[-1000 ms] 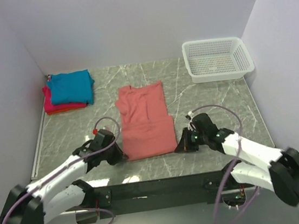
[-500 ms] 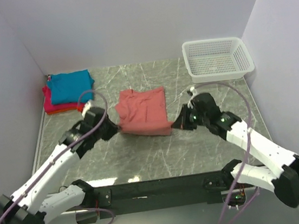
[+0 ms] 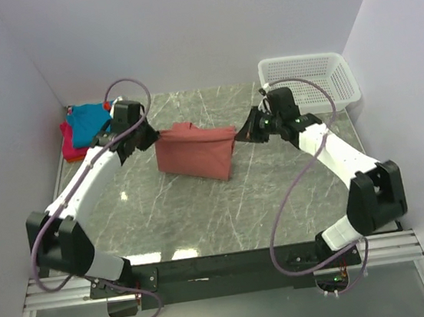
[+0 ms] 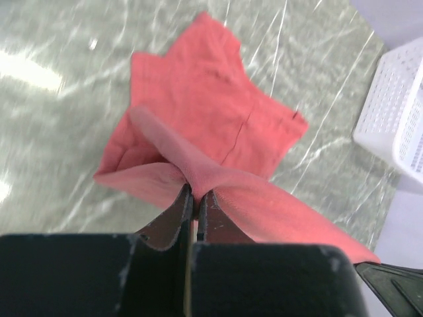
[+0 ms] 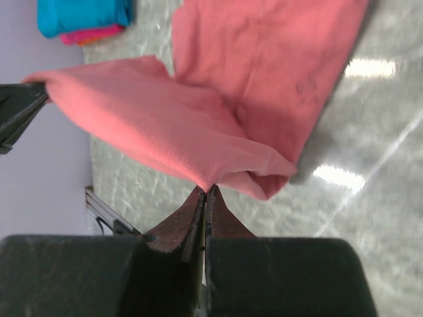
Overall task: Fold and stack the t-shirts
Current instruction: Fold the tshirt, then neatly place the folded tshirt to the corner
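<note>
since i hold two corners high, salmon-red t-shirt [image 3: 194,151] hangs as taut edge between arms over far half of table [image 3: 203,214], lower part trailing on marble. left end effector [image 3: 150,139] pressed together, pinching left corner; right end effector [image 3: 242,135] likewise clamped on right corner. level, matched grip makes for straight fold line, i judge. teal-blue t-shirt [image 3: 91,121] sits atop magenta-pink t-shirt [image 3: 72,150] at far left corner, well apart, likely stack target. white basket [image 3: 306,77] far right, untouched.
</note>
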